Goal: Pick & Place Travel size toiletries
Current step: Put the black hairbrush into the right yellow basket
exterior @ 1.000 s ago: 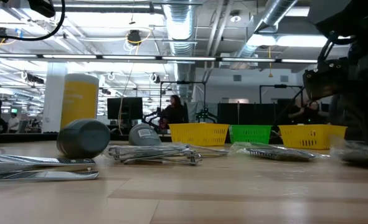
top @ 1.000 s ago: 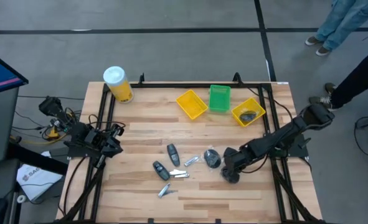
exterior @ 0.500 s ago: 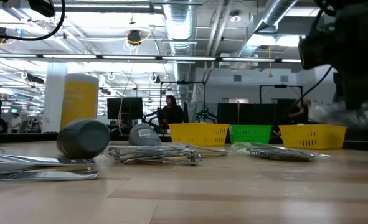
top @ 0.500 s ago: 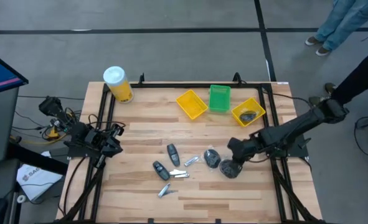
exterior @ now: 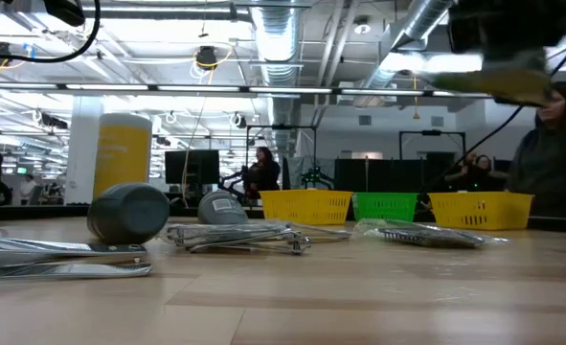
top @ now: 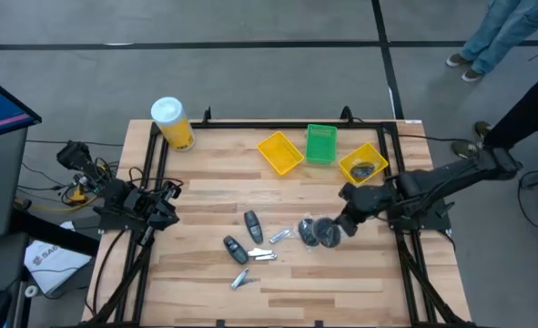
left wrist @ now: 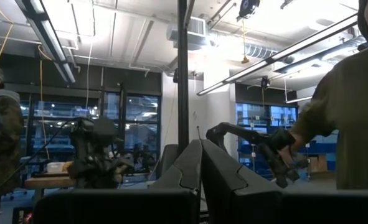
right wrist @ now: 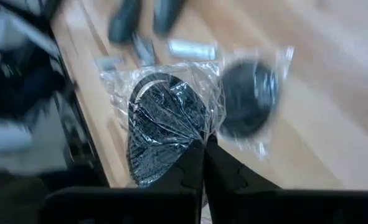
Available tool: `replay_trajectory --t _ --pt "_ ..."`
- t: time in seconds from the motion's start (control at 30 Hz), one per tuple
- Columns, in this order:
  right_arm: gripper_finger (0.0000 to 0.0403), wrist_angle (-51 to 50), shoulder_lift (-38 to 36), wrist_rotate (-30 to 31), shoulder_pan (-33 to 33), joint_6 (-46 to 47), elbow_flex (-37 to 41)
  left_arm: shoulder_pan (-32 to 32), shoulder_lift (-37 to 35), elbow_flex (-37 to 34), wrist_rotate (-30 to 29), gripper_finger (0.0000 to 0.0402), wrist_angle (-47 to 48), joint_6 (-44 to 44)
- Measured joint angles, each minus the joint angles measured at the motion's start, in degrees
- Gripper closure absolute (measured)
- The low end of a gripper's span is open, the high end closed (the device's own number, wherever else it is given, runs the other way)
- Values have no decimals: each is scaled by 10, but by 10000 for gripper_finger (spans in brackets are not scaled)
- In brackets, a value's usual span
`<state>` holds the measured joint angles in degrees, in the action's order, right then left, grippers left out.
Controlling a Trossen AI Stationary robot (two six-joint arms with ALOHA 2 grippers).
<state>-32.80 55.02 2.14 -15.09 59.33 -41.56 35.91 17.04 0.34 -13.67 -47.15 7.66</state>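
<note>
My right gripper (top: pixel 344 224) hangs above the table's right half, shut on a clear plastic packet holding a round dark disc (right wrist: pixel 162 134). A second wrapped disc (top: pixel 309 232) lies flat on the wood just left of it. Farther left lie two dark oblong pieces (top: pixel 252 226) (top: pixel 235 249) and silver clipper-like tools (top: pixel 261 255) (top: pixel 243 279). In the low view the held packet (exterior: pixel 493 81) shows blurred at the top right. My left gripper (top: pixel 164 202) waits shut at the table's left edge. My right gripper pinches the packet's clear plastic edge (right wrist: pixel 199 138) between its two shut fingers, beside the disc. The fingers slant down from the table's right side. The packet hangs below the fingertips, lifted clear of the table.
Along the far edge stand a yellow tray (top: pixel 280 152), a green tray (top: pixel 321 143) and a second yellow tray (top: pixel 363 164) with a dark item in it. A yellow canister with a white lid (top: pixel 172 123) stands at the far left corner. People stand beyond the table's right side.
My right gripper has risen from the table and gone toward the far edge, staying shut and tipping less steeply. The wrapped disc has come up with it, lifted clear of the wood. The other disc and the small items have stayed in place.
</note>
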Motion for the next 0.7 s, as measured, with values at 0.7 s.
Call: replay_trajectory --t 0.7 --pt "403 -75 -4 209 216 155 -45 0 0 0 0 401 -5 0"
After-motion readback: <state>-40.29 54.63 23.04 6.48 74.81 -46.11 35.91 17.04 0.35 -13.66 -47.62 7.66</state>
